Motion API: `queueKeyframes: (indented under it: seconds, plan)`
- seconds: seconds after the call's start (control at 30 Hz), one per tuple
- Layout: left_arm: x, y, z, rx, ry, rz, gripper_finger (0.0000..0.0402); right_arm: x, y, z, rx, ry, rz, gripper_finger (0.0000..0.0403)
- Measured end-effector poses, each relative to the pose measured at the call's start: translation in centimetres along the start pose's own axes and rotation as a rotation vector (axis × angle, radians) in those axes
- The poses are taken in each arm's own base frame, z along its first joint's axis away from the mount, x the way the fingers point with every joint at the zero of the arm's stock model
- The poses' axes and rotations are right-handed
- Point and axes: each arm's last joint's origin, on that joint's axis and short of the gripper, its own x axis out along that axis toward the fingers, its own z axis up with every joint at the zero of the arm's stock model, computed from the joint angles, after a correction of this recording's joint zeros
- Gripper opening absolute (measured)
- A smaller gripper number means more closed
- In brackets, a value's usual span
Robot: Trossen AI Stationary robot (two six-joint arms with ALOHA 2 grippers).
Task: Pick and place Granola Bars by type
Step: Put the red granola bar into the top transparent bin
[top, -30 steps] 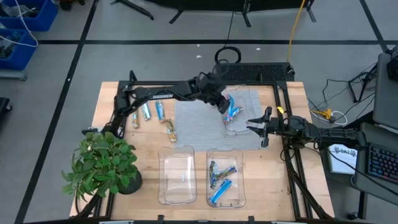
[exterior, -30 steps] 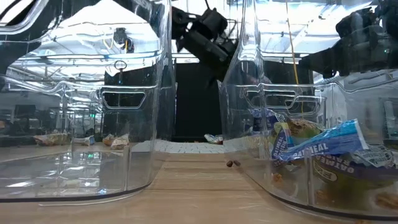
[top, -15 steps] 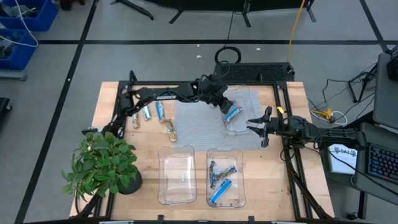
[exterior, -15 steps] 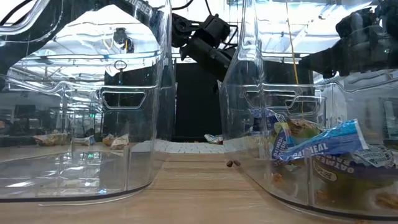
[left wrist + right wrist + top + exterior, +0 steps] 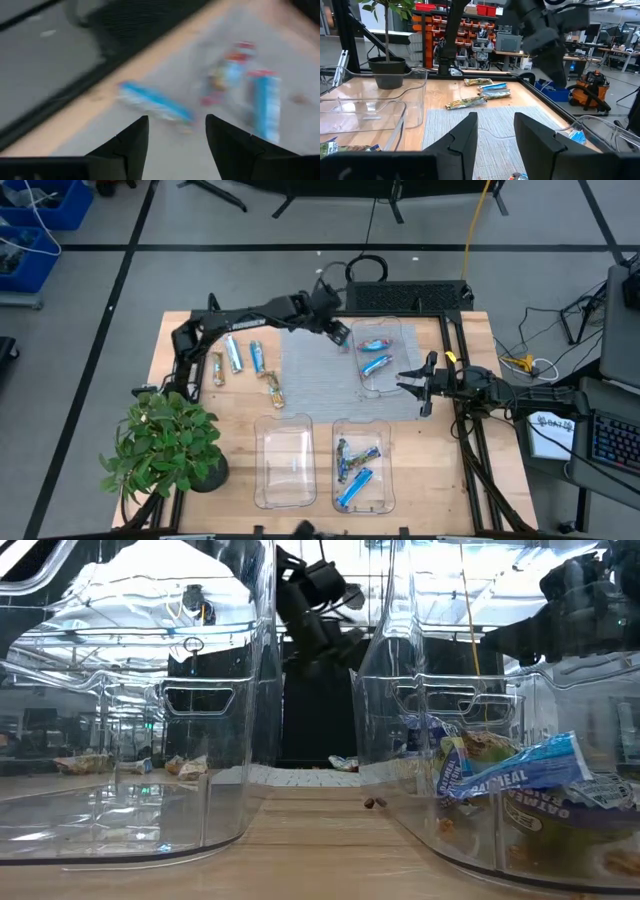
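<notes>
Two blue granola bars [image 5: 375, 355] lie in a clear tray [image 5: 392, 330] at the far right of the grey mat; the left wrist view shows them blurred [image 5: 155, 102]. My left gripper [image 5: 340, 333] hangs open above the mat's far edge, just left of that tray, with nothing between its fingers [image 5: 177, 120]. Several loose bars [image 5: 240, 365] rest flat on the wood at the far left. The near right tray [image 5: 388, 480] holds several bars [image 5: 520, 780]; the near left tray [image 5: 285, 465] has none. My right gripper [image 5: 403, 380] waits open at the mat's right edge [image 5: 495, 117].
A potted plant [image 5: 165, 445] stands at the near left corner. The grey mat [image 5: 320, 375] covers the table's middle. A black frame [image 5: 455, 380] runs along the table's right and far edges. The two near trays stand side by side by the near edge.
My left gripper held a blue bar over the far right tray and has let it go; the bar now lies in the tray beside another. The gripper has since drawn back toward the table's left and far edges.
</notes>
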Motion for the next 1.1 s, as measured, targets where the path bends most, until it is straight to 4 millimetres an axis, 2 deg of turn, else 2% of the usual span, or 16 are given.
queueKeyframes:
  seconds: [0.1,0.2,0.53,0.87,1.1]
  plan:
    - [0.4,1.5,0.5,-0.069,0.023,-0.006,0.02,0.0,0.0,0.0,0.0,0.001,0.0,0.0121]
    - [1.9,2.4,0.7,-0.137,0.057,-0.079,0.02,0.0,0.0,0.0,0.0,0.001,0.0,0.0122]
    - [6.1,4.9,-0.2,-0.272,0.161,-0.101,0.02,0.0,0.0,0.0,0.0,0.002,0.0,0.0119]
    - [7.7,5.0,-0.3,-0.319,0.135,-0.11,0.02,0.0,0.0,0.0,0.0,0.001,0.0,0.0119]
    - [7.6,3.7,-0.5,-0.265,0.135,-0.159,0.02,0.0,0.0,0.0,0.0,0.001,0.0,0.0121]
